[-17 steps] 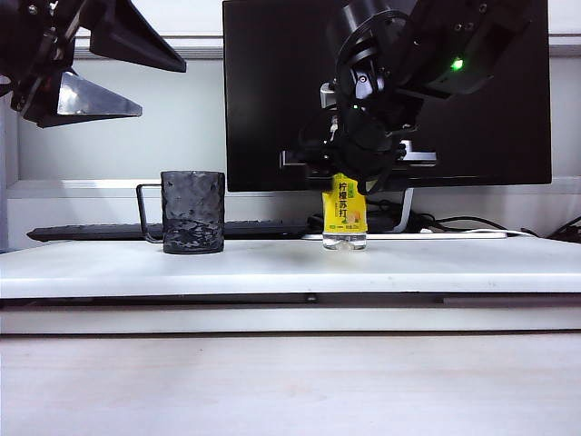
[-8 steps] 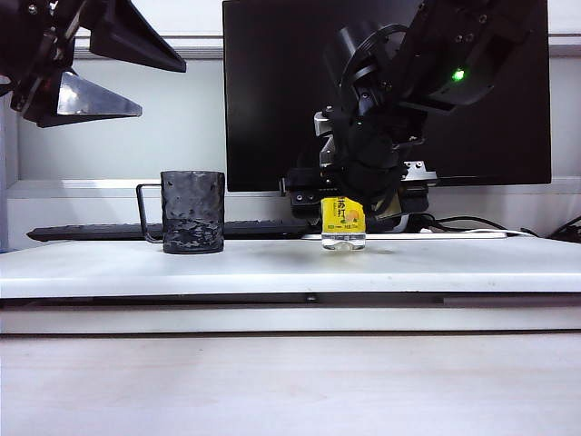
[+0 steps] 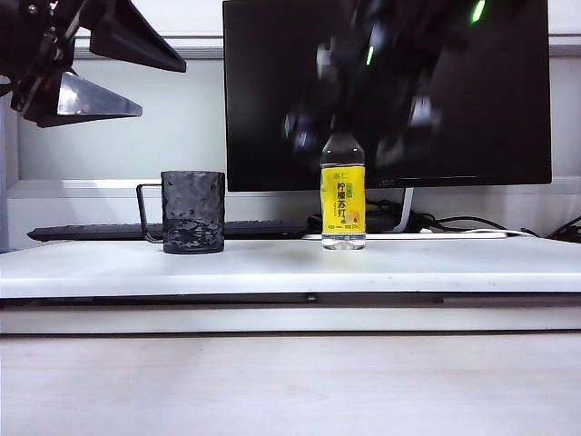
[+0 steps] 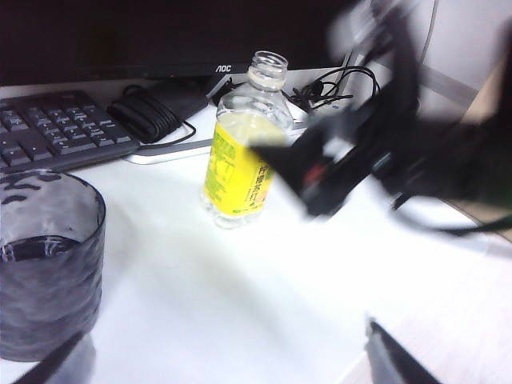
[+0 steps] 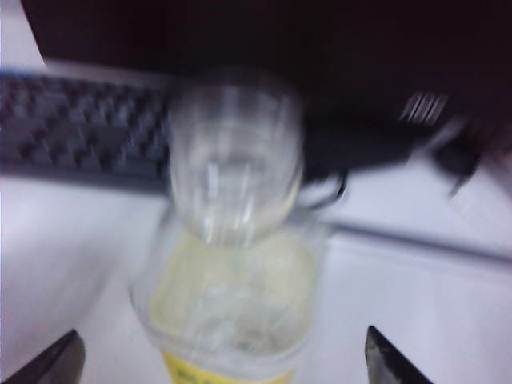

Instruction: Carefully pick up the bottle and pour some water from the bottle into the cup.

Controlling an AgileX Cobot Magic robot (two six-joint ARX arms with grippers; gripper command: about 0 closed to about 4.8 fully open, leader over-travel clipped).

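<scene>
The small clear plastic bottle with a yellow label (image 3: 343,193) is seen standing upright and capless on the white table (image 3: 363,268), well to the right of the dark dimpled cylindrical cup (image 3: 192,212). The right gripper (image 3: 359,113), blurred, is held above the bottle with jaws spread wide, gripping nothing. The left gripper (image 3: 109,73) is held high above and left of the cup, likewise spread wide and empty.
</scene>
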